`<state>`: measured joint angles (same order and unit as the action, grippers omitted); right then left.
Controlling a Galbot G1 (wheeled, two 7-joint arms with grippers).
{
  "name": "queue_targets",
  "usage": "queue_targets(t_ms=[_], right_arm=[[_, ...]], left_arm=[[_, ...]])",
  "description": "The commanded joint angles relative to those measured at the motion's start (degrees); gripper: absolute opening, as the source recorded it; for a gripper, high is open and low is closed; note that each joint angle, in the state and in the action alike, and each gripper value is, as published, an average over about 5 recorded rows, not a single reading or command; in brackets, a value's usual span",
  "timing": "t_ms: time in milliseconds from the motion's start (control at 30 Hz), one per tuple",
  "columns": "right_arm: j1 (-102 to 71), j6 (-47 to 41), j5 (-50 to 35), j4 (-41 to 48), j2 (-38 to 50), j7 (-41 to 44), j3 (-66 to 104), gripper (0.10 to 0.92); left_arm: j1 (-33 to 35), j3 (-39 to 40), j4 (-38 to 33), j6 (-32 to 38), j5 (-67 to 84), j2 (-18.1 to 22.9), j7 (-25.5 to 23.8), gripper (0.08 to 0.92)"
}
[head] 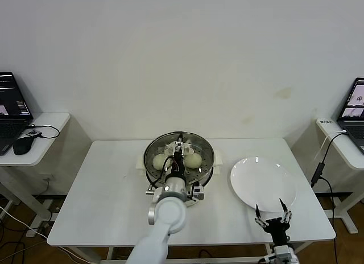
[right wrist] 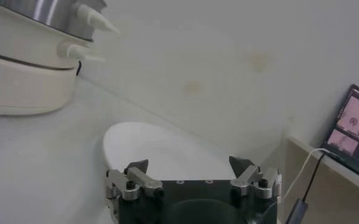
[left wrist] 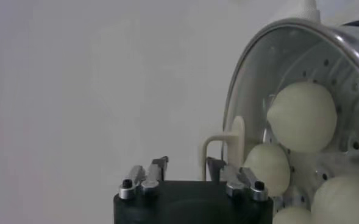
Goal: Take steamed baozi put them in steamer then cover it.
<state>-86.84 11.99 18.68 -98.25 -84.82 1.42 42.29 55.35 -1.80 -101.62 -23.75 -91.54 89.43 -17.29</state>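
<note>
Left pincer [head: 180,147]: spread, pinching nothing, poised over the middle of the steamer, fingertips pointing at the lid handle.
Lid [head: 199,148]: seated on the steamer rim and covering it; glass dome with a metal edge.
Lid handle [left wrist: 234,143]: just past the left pincer's [left wrist: 187,164] fingertips, slightly off to one side of the gap, apparently not touched; long axis not readable with confidence.
Buns [head: 160,160]: inside the steamer under the glass; two plainly visible from the head, one on either side of the arm.
Steamer [head: 207,163]: mid-table, on a cream base with side handles.
Plate [head: 263,181]: bare, just right of the steamer, well apart from the left pincer.
Right pincer [head: 270,206]: spread wide, holding nothing, parked at the plate's near edge.
Deciding relation: handle straight ahead of the left fingertips, so probably a straight pull-back along the pincer's own line, no sideways swing; left arm far nearer than the right.
Stage, as a guess: buns in, lid on, only the retreat left.
Left wrist view only: a third bun behind the glass, plus the gap between fingers and handle, both masked by the arm from the head.
Right wrist view only: steamer base [right wrist: 22,82] from the side, plate [right wrist: 161,146] beyond the spread right pincer [right wrist: 188,164].
</note>
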Motion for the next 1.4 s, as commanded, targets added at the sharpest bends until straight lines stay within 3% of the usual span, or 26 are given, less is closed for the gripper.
queue_targets(t_ms=[33, 167, 300, 467, 567, 667, 933, 1133, 1400], right_arm=[[-0.3, 0.0, 0.1, -0.3, 0.0, 0.1, -0.1, 0.823], [-0.5, 0.0, 0.0, -0.7, 0.1, 0.2, -0.1, 0.823], [-1.2, 0.3, -1.4, -1.1, 1.2, 0.2, 0.0, 0.823], [-1.8, 0.7, -4.2, -1.7, 2.5, 0.6, -0.3, 0.823], [-2.0, 0.7, -5.8, -2.0, 2.8, 1.2, -0.9, 0.823], [-2.7, 0.8, -7.5, -2.6, 3.3, 1.9, -1.7, 0.823], [-6.3, -0.6, -13.2, -6.8, 5.3, 4.0, -3.0, 0.823], [-8.6, -2.4, -15.9, -9.3, 6.6, 6.6, -3.0, 0.823], [-9.2, -2.5, -17.1, -10.1, 6.9, 8.0, -2.9, 0.823]], left_arm=[[6.9, 0.3, -10.9, 0.2, 1.8, -3.1, 0.0, 0.679], [10.5, -0.6, -16.7, -0.1, 6.7, -5.7, 0.2, 0.786], [15.6, -4.3, -23.8, -0.3, 16.5, -9.0, 3.3, 0.820], [24.3, -13.2, -29.6, 2.1, 49.5, -15.6, 16.5, 0.823], [29.1, -20.3, -29.0, 8.9, 75.6, -18.3, 25.0, 0.823], [33.0, -27.1, -26.5, 18.5, 95.4, -18.5, 29.0, 0.823], [40.5, -32.6, -24.0, 24.3, 113.1, -17.0, 30.3, 0.823], [44.8, -31.5, -19.9, 29.1, 113.1, -16.3, 27.1, 0.823], [44.3, -31.5, -14.2, 32.9, 110.9, -15.0, 22.8, 0.823]])
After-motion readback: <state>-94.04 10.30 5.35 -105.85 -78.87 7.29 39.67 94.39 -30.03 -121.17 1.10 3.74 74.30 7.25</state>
